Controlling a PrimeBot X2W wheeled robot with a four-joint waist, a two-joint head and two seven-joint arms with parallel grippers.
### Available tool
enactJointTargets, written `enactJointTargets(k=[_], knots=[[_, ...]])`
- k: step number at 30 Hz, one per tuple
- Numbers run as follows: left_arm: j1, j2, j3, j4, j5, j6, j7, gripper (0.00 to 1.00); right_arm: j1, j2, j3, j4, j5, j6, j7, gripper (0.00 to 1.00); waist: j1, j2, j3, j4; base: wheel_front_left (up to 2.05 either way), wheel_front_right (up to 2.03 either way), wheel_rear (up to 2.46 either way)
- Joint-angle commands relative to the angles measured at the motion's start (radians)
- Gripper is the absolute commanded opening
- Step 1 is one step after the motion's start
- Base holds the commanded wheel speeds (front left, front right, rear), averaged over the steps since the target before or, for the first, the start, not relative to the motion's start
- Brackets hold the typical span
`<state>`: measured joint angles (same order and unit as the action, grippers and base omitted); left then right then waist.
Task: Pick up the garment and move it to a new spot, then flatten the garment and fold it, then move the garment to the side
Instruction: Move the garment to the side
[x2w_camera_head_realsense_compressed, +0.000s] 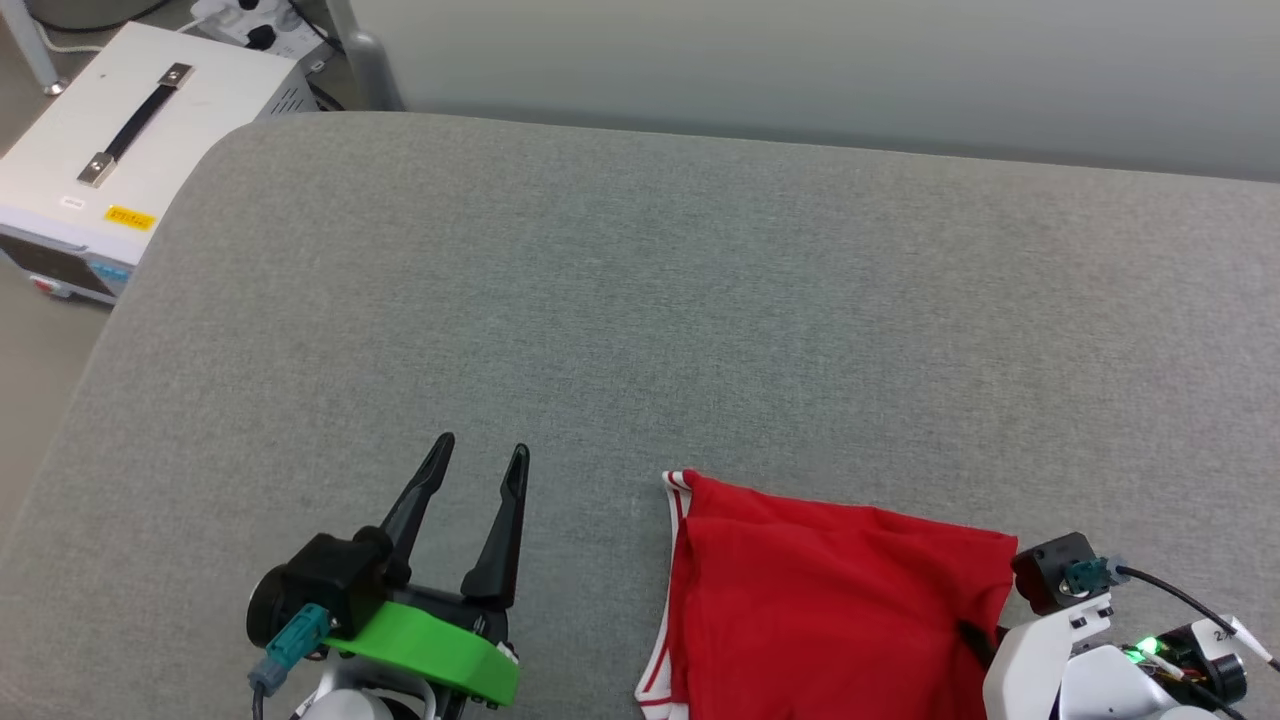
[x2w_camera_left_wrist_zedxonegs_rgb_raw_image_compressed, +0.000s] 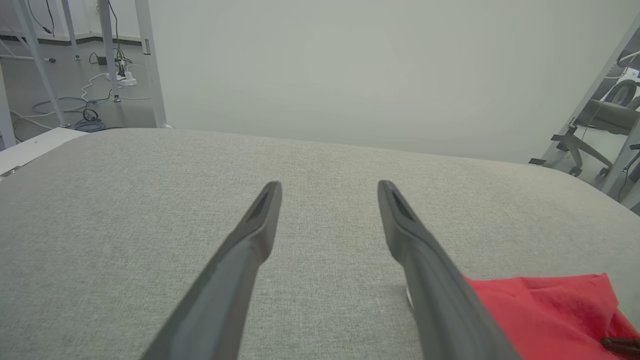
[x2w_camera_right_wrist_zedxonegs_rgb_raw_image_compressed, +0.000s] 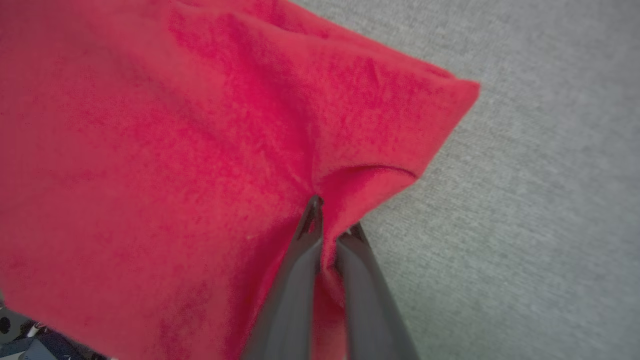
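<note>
Right pincer (x2w_camera_right_wrist_zedxonegs_rgb_raw_image_compressed: 335, 215) clamped on thin fold near garment (x2w_camera_head_realsense_compressed: 830, 600) corner | left pincer (x2w_camera_head_realsense_compressed: 482, 447) spread, empty | risk: fold may be lost when lifted

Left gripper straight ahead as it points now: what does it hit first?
Probably nothing near: the left gripper points along the grey cushion, which it might graze; the garment lies off to its right.

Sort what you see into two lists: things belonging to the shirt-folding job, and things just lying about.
Job:
garment, pinched in the shut right gripper
left gripper, open
grey surface under the garment

Lying about:
white box with a black handle
power strip
floor cables
</note>
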<state>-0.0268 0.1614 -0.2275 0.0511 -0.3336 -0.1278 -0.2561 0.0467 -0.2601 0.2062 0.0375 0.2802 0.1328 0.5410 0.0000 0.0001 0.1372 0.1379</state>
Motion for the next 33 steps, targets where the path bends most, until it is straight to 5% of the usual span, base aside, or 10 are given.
enactJointTargets(k=[1,12,19,24,33], knots=[[-0.011,0.010,-0.003,-0.004,-0.006,-0.003,-0.006,1.00,-0.028,-0.054,0.014,-0.008,-0.023,-0.002,-0.004,0.00,0.0000,-0.0001,-0.013,-0.044,0.00,0.00,0.00],[-0.037,0.058,-0.053,-0.033,-0.012,-0.003,-0.006,1.00,-0.214,-0.379,0.177,-0.087,-0.051,-0.002,0.034,0.00,0.0000,-0.0001,0.039,-0.252,0.00,0.00,0.00],[-0.099,0.097,-0.101,-0.104,0.003,-0.003,-0.006,1.00,-0.343,-0.576,0.217,-0.029,-0.040,-0.002,-0.023,0.00,0.0000,-0.0001,0.136,-0.377,0.00,0.00,0.00],[-0.158,0.135,-0.135,-0.148,0.014,-0.003,-0.006,1.00,-0.418,-0.633,0.187,0.096,-0.045,-0.002,-0.120,0.00,0.0000,-0.0001,0.196,-0.425,0.00,0.00,0.00],[-0.241,0.193,-0.155,-0.264,0.032,-0.003,0.052,1.00,-0.542,-0.626,0.092,0.379,-0.114,-0.002,-0.290,0.00,0.0000,-0.0001,0.322,-0.434,0.00,0.00,0.00]])
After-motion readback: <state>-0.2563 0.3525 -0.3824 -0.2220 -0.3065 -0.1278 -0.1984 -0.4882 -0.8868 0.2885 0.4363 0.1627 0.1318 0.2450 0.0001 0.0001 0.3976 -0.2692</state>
